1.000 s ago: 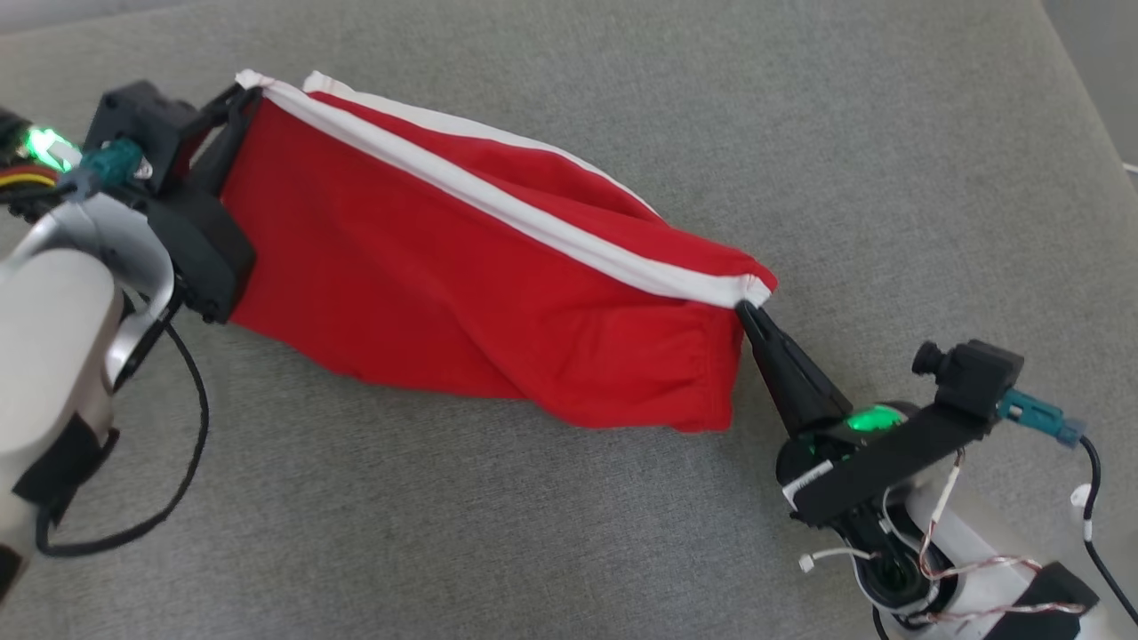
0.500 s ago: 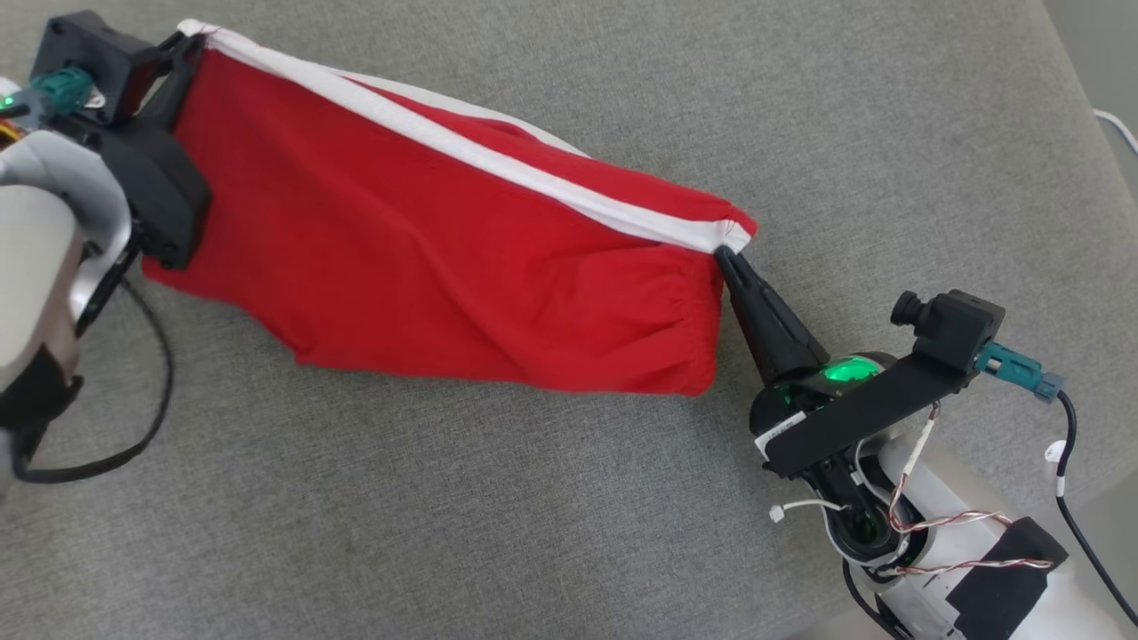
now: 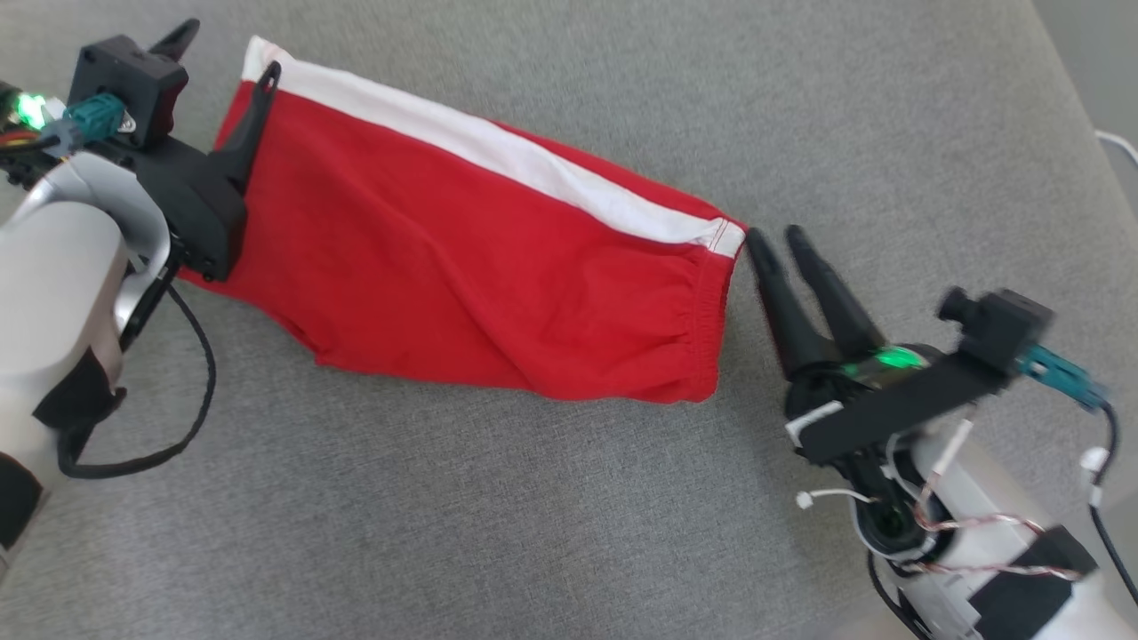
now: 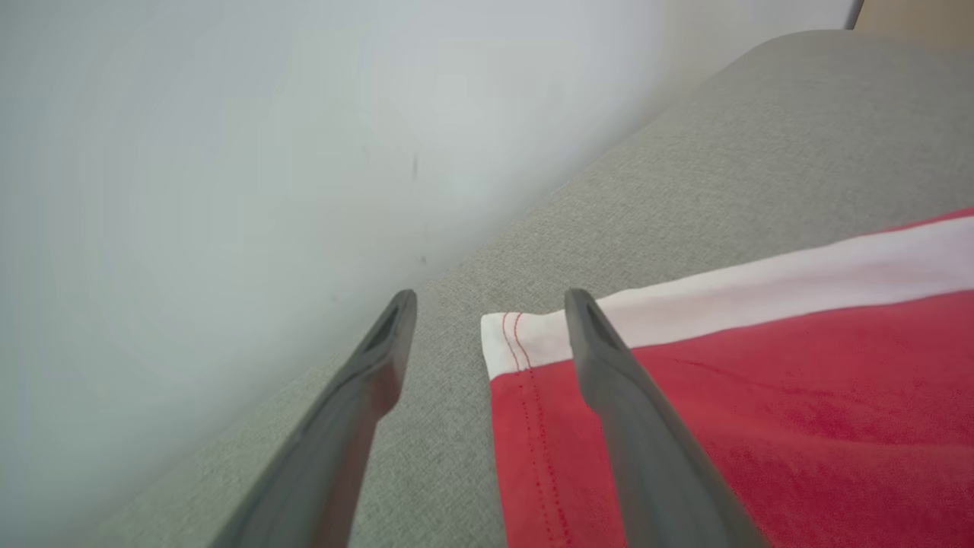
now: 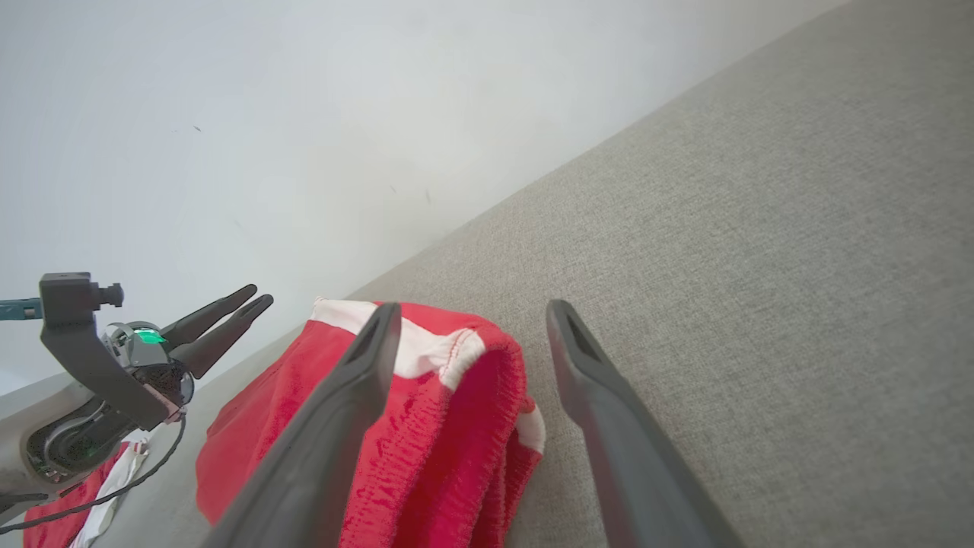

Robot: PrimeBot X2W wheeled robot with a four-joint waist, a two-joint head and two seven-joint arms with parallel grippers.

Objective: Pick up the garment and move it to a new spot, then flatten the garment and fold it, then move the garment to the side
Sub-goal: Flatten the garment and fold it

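nearest the robot, the right gripper (image 3: pixel 775 235) sits low over the grey couch cushion (image 3: pixel 533 498) with its two fingers spread apart and nothing between them. its tips point at the gathered waistband (image 3: pixel 702 311) of the red shorts (image 3: pixel 427 267) and stop just beside it, clear of the cloth. the shorts lie stretched out fairly flat on the cushion, running from that waistband up and away to the leg hem, with a white stripe (image 3: pixel 498 156) along the far edge. they look drawn long from both ends, which would explain why a gripper stands at each end. judging by that, the flattening is about done and the folding comes next. at the far end the left gripper (image 3: pixel 228 49) is spread wide too, one finger over the hem corner by the stripe and the other over bare cushion, pinching nothing. whether that finger touches the cloth i cannot tell. past the cushion's edge stands a pale wall (image 4: pixel 190 152). for a fold, each gripper would need a fresh hold on a corner.
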